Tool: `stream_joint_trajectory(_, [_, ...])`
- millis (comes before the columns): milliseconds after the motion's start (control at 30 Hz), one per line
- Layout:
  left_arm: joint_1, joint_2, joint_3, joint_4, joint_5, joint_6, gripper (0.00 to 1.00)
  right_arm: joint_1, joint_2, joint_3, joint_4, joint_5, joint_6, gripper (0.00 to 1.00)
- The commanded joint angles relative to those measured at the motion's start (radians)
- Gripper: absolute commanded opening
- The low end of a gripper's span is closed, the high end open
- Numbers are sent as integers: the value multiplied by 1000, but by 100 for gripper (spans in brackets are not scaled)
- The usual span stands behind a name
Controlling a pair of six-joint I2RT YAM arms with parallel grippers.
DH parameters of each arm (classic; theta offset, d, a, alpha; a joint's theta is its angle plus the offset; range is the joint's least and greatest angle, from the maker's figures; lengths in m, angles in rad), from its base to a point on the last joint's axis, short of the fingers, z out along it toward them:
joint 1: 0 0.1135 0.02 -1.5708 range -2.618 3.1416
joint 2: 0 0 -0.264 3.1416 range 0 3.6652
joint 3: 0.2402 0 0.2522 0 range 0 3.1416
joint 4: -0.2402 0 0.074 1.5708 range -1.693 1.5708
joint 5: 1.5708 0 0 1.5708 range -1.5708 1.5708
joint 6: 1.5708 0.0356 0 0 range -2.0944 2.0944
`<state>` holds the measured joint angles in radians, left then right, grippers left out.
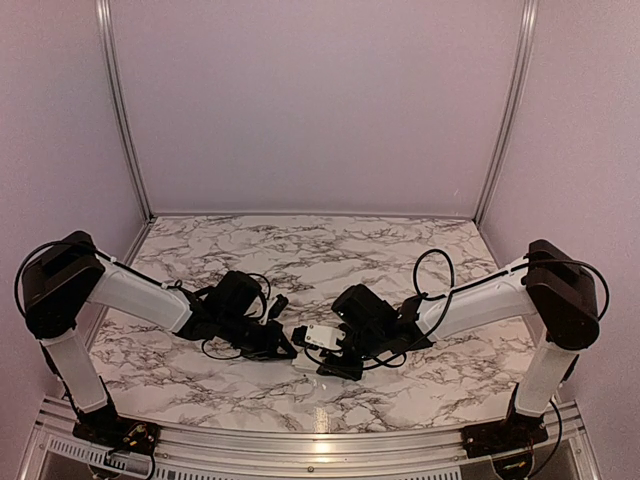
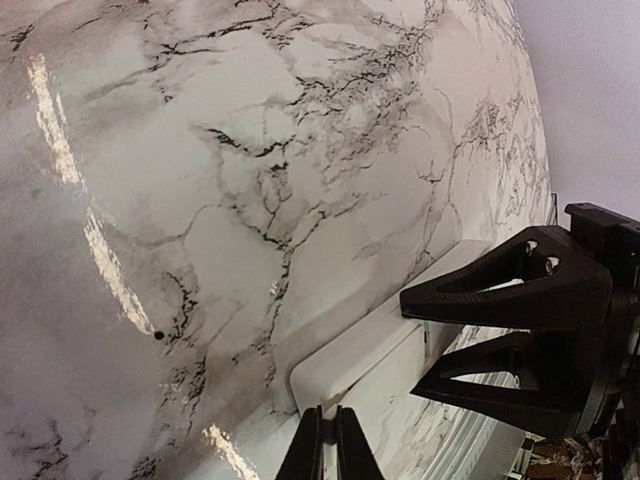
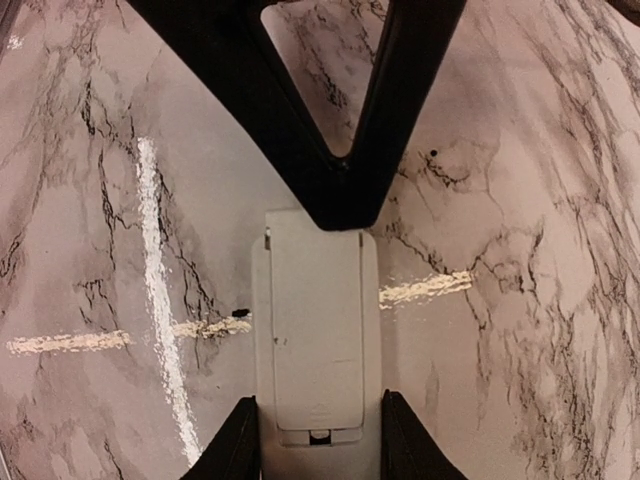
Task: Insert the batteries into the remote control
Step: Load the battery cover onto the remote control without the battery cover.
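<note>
Slim white rectangular plastic remote control (image 3: 315,330) lay lower centre in the right wrist view; we found the right gripper (image 3: 318,410) grasping its long edges, the left gripper (image 2: 327,445) clenched.

Between right tool (image 3: 318,400) fingers — remote control (image 3: 315,310)

the table (image 1: 300,250) has a white marble pattern, veined in grey and black, with glossy pale glints. the remote control (image 3: 318,320), towards the table's front edge, is plain off-white, and its panel is the same shade. the left gripper (image 2: 326,440) and right gripper (image 3: 318,440) are matt black. the left arm (image 1: 140,298) and right arm (image 1: 480,295) have white links and black joints, with black cables (image 1: 432,262). the walls (image 1: 320,100) are pale lilac and the frame rails (image 1: 125,110) silver.
</note>
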<state>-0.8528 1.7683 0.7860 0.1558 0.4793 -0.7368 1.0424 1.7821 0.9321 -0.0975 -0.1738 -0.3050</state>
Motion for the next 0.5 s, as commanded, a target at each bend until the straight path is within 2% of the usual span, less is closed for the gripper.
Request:
stream_joint_trajectory(0, [-7,49,9,-83,-81,18,0,7,14,-2,4,-18,12,28])
stream_joint_trajectory(467, [-39,82,13,-118,-121,54,0,7,16,-8,12,-18,17,26])
